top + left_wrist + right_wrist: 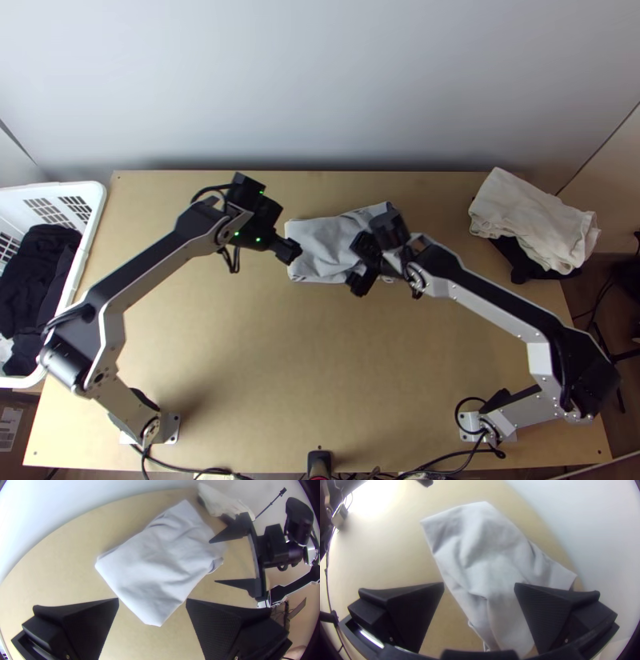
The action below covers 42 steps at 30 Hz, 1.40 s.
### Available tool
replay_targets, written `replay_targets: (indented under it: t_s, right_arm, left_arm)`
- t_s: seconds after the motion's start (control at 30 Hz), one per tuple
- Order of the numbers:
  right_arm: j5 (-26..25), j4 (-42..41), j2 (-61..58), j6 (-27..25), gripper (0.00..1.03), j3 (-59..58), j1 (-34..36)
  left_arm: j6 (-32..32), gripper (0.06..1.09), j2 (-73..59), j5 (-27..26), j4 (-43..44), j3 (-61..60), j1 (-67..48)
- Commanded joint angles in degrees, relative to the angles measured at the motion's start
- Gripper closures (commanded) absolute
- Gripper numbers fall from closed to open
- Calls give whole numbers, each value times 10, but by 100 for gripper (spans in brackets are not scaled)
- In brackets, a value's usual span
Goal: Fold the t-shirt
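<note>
shirt-folding, late stage by my reckoning: the pale grey t-shirt (320, 244) lies as a compact, roughly oblong bundle towards the far side of the wooden table (264, 360), midway across, layers showing at its edges, upper face rumpled. how many folds it holds, cannot tell. left gripper (152, 600): fingers spread wide, nothing between them gripped; in the top view it hangs just beside the bundle's left end, and in its own wrist view a corner of the cloth shows in the gap between the fingers. right gripper (479, 584): also open, holding nothing; in the top view it sits over the right part of the bundle, and in its own wrist view one fingertip overlaps the cloth while the other lies just off its edge. contact with the fabric, cannot tell. step in hand, as i judge it: between grips, either squaring up the packet or lining up a last fold. next move probably wants a low approach, fingers closing on the edge layers together, then a short fold or a light tug to flatten the creases. risk: pinching only the top layer, which would drag the packet open.
</note>
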<state>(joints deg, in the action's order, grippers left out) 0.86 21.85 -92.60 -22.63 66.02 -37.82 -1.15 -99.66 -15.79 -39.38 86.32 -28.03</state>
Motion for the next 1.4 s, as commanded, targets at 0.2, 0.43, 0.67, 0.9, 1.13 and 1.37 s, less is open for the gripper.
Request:
replay_targets:
  t_s: [0.2,0.43,0.67,0.9,1.13,1.37]
  right_arm:
    - [-44,-123,-33,-106,5,-67,-53]
    - [-54,-133,-51,-116,5,-70,-66]
    - [-71,-146,-91,-116,5,-56,-66]
    - [-111,-171,-138,-116,5,-34,-49]
    - [-118,-171,-158,-109,16,-24,-49]
    - [-118,-171,-163,-107,84,-22,-45]
  left_arm:
    - [0,11,73,6,-4,-63,25]
    - [-2,11,77,5,1,-77,30]
    - [-5,11,77,5,3,-79,32]
    - [-9,11,83,5,1,-85,38]
    - [-11,11,86,5,-1,-86,42]
    - [-5,11,93,5,-2,-87,42]
